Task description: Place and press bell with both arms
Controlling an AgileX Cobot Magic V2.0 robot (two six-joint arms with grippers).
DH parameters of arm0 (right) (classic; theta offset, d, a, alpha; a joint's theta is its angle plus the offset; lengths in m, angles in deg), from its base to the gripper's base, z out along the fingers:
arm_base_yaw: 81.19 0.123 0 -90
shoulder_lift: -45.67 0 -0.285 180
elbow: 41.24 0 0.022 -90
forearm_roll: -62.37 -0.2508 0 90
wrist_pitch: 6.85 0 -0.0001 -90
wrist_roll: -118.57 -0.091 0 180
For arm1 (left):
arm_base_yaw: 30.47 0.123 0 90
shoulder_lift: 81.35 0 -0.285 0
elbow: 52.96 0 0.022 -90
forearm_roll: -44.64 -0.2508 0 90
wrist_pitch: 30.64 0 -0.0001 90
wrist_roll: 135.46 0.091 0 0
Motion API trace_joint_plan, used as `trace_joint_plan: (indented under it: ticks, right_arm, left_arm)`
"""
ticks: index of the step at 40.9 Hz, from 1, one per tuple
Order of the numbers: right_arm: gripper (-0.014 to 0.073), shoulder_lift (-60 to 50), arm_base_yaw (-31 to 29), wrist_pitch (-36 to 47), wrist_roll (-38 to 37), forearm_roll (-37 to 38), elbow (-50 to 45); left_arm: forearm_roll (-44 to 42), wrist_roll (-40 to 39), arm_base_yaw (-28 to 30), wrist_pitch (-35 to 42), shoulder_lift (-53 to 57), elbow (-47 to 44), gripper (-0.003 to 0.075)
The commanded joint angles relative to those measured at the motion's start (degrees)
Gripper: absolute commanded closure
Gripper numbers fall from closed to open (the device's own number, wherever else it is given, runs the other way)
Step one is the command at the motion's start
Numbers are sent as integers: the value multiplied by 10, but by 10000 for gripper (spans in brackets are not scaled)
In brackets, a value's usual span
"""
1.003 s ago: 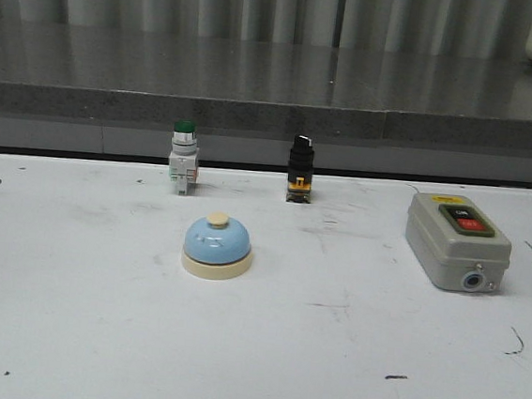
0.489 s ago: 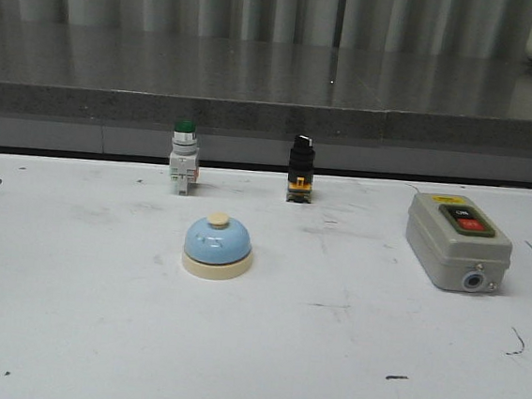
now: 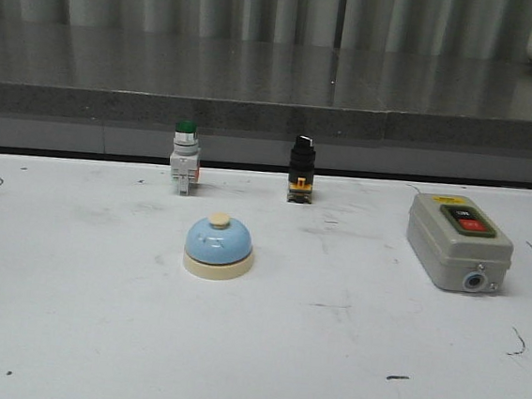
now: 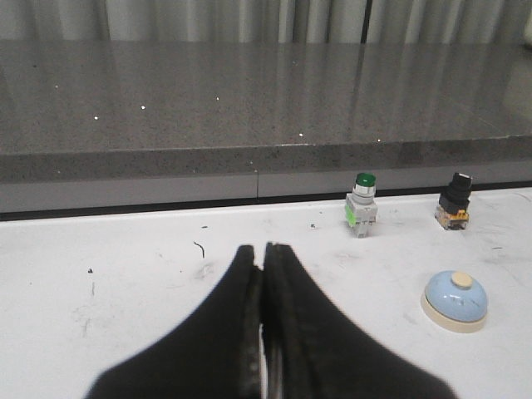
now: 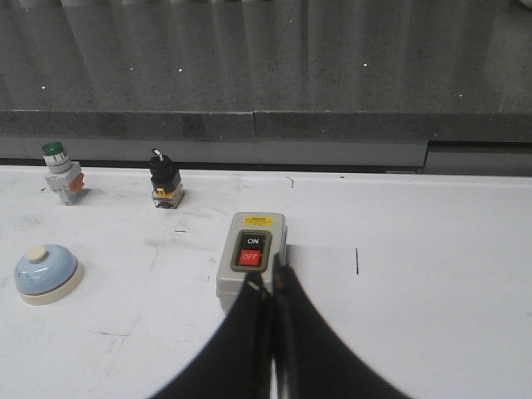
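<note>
**Bell upright on the worktop, both grippers closed and empty**

The bell [image 3: 219, 248] sits a little left of the middle of the white worktop [image 3: 66, 322], nearer the far edge than the near one. It stands upright on its cream round base, the light-blue dome rising to the cream button on top, so its axis runs straight up and the button faces the ceiling. Being round, it shows no long side and no facing direction across the table. Nothing touches it.

Along the far edge stand a green-capped push button [image 3: 183, 156], behind and slightly left of the bell, and a black selector switch [image 3: 300, 168] further right. Toward the right edge lies a grey switch box [image 3: 457, 242] with a black ON and a red OFF button on its top face.

Neither arm shows in the front view. In its wrist view the left gripper [image 4: 263, 264] has its black fingers pressed together with nothing between them, above bare table well apart from the bell. The right gripper [image 5: 268, 285] is likewise drawn together and empty, its tips in front of the near end of the switch box; whether they touch it I cannot tell.

The worktop is matte white, scuffed with dark marks and short black scratches. Beyond its far edge runs a dark grey speckled ledge [image 3: 259, 76], glossy enough to reflect the pale pleated curtain [image 3: 219, 2] hanging behind it.
</note>
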Motion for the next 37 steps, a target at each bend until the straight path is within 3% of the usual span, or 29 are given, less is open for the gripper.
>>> trace_joint_plan:
  ticks: [1,6,16,37]
  right_arm:
    - [661,5,-4,43,1,-3,13]
    - [661,5,-4,43,1,-3,13]
    - [661,5,-4,43,1,-3,13]
    - [661,5,-4,43,1,-3,13]
  left_arm:
    - [9,-1,5,79,22,-19,740]
    - [6,-10,22,137,40,-77,740]
    - [-62,-116,28,235,42,-173,740]
    - [-62,-119,28,229,41,-201,740]
